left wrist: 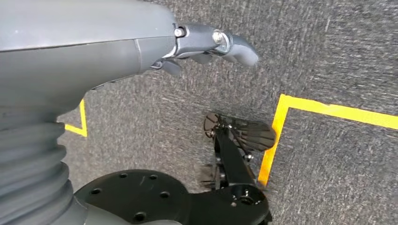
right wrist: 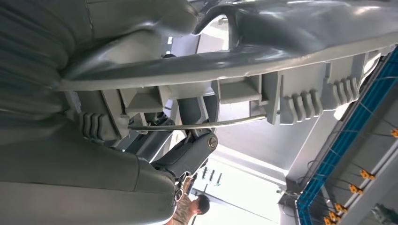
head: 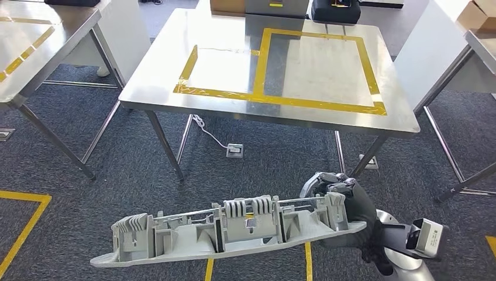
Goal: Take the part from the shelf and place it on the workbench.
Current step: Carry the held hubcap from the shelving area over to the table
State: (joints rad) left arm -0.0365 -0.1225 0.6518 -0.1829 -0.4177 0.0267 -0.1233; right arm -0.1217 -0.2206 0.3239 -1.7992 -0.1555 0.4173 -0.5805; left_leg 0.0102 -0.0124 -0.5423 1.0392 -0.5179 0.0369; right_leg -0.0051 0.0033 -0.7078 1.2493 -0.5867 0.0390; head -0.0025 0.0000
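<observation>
A long light-grey plastic part (head: 228, 231) with ribbed clips hangs level above the carpet in front of me. My right hand (head: 342, 202) grips its right end, fingers wrapped over the top edge. From the right wrist camera the part (right wrist: 281, 89) lies against the palm, and a dark finger (right wrist: 190, 152) curls under its thin metal rod. The steel workbench (head: 169, 64) with yellow tape rectangles stands ahead, beyond the part. My left hand (left wrist: 206, 44) hangs over the carpet, fingers slightly curled, holding nothing.
A second steel table (head: 35, 35) stands at the left and another at the right edge (head: 479, 41). Boxes and a dark case (head: 333, 10) sit at the workbench's far side. A floor socket (head: 234, 150) with a cable lies under the bench. Yellow floor tape (head: 26, 225) marks the carpet.
</observation>
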